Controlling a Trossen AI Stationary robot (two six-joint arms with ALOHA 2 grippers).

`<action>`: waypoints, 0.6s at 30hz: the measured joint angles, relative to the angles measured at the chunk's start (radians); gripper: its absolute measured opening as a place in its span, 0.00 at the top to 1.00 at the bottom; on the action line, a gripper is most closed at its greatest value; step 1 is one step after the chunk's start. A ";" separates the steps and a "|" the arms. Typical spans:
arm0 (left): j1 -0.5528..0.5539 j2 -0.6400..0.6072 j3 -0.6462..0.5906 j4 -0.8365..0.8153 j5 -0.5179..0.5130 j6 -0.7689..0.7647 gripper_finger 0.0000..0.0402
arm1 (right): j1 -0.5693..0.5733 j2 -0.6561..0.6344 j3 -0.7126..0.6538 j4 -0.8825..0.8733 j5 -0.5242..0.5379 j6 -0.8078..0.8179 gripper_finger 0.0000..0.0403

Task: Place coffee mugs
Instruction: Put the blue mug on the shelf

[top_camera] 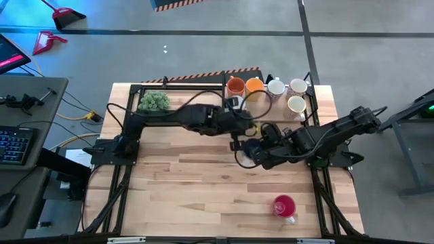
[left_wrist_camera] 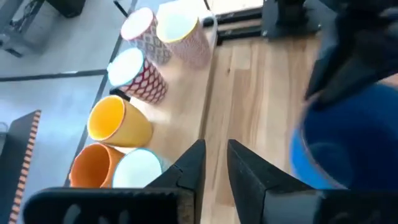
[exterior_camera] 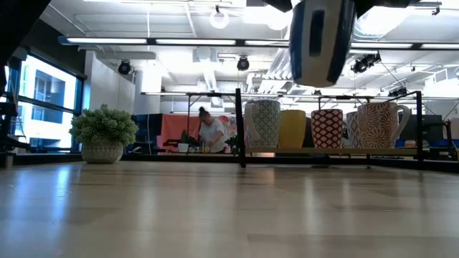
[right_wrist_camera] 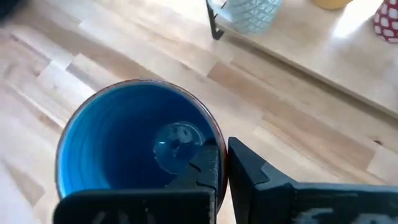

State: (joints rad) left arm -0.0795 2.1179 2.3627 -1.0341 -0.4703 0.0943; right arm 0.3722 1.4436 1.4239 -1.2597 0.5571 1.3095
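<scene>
Overhead, wood-plank table [top_camera: 203, 176], grey floor [top_camera: 203, 54]; low view, person [exterior_camera: 211, 132] behind

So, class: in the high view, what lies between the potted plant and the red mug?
Bare wood apart from the left arm crossing beside the potted plant and the right arm holding the blue mug; the red mug stands alone.

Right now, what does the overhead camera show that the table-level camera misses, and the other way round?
Only the high view shows the red mug alone at the table's near edge, both arms, and the right gripper shut on the blue mug. Only the low view shows that mug hanging clear above the table, and a person in the room behind. Both show the plant and the row of mugs at the back.
</scene>
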 joint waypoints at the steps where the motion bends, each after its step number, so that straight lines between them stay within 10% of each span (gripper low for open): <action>1: 0.002 -0.010 0.000 -0.001 -0.001 -0.003 0.85 | -0.003 0.000 0.000 -0.002 0.005 0.000 1.00; 18: -0.022 -0.120 -0.024 -0.535 0.089 -0.288 0.72 | -0.227 -0.025 0.001 -0.054 -0.017 -0.200 1.00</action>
State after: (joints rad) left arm -0.1017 1.9978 2.3384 -1.5693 -0.3812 -0.1936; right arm 0.1451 1.4185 1.4246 -1.3141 0.5400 1.1099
